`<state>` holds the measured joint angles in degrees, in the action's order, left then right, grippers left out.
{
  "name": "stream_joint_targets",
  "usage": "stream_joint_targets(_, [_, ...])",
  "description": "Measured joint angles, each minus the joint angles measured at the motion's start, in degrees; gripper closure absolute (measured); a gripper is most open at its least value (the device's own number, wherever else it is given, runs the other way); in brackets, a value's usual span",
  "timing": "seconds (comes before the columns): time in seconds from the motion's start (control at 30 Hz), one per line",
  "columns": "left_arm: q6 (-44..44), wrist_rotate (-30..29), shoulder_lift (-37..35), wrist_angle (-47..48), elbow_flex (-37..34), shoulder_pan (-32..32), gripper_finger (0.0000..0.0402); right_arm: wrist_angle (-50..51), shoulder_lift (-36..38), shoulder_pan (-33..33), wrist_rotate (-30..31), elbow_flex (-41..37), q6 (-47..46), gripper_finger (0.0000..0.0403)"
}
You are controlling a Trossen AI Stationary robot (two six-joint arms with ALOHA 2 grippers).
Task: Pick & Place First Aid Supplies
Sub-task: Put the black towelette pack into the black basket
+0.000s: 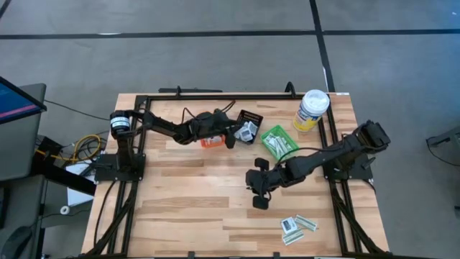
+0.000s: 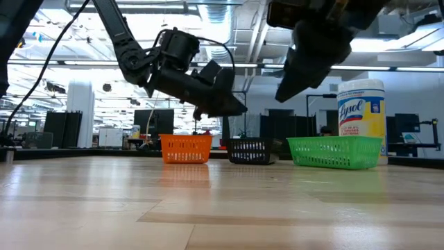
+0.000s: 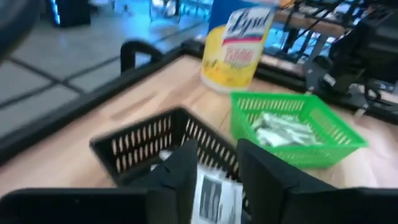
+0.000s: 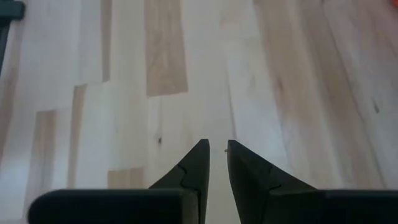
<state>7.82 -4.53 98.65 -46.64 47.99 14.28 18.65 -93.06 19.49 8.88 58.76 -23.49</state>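
Note:
My left gripper (image 1: 233,135) hovers level at the near left side of the black bin (image 1: 249,124), open. A white packet with dark print (image 3: 214,196) shows in the gap between its fingers, lying in the bin beyond them. More white packets lie inside the bin (image 1: 248,131). Pale-green strips (image 3: 280,130) fill the green bin (image 1: 279,142). A few loose packets (image 1: 297,225) lie flat on the table near the front right. My right gripper (image 1: 259,194) hangs slanting down over bare wood at mid-table, its fingers (image 4: 217,144) a narrow gap apart with nothing between them. My left gripper holds nothing; the white printed packet (image 3: 214,196) lies in the black bin beyond its parted fingers, its printed face toward the wrist camera.
An orange bin (image 1: 210,142) sits under the left arm, left of the black bin. A yellow canister with a white lid (image 1: 313,109) stands at the far right corner. A black frame rail (image 1: 215,96) runs along the table's far edge and sides.

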Motion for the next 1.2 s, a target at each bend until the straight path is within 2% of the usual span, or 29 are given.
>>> stream_joint_targets(0.2, [4.3, 0.3, 0.0, 2.9, 0.0, 0.9, 0.0258, 0.0, 0.0, -2.1, 0.0, 0.0, 0.0, 0.0351])
stream_joint_targets(0.4, [6.6, 9.8, 0.0, 3.6, 0.0, -3.6, 0.0265, 0.3, 0.0, -3.8, 1.2, 0.0, 0.9, 0.0351])
stream_joint_targets(0.57, [6.2, 14.7, 0.0, 6.1, 0.0, -7.9, 0.0276, 2.1, 0.0, -3.0, 4.7, 0.0, 0.5, 0.0351])
stream_joint_targets(0.73, [6.2, 15.8, 0.0, 9.7, -0.1, -10.8, 0.0282, 5.2, 0.0, 0.2, 3.7, 0.0, -10.4, 0.0351])
stream_joint_targets(0.97, [6.2, 15.9, 0.0, 13.1, -0.1, -13.5, 0.0283, 16.4, 0.0, 6.8, -4.8, 0.0, -23.5, 0.035])
stream_joint_targets(1.2, [6.2, 15.9, 0.0, 13.7, -0.1, -13.9, 0.029, 21.0, -0.1, 13.4, -11.4, -3.1, -37.6, 0.0325])
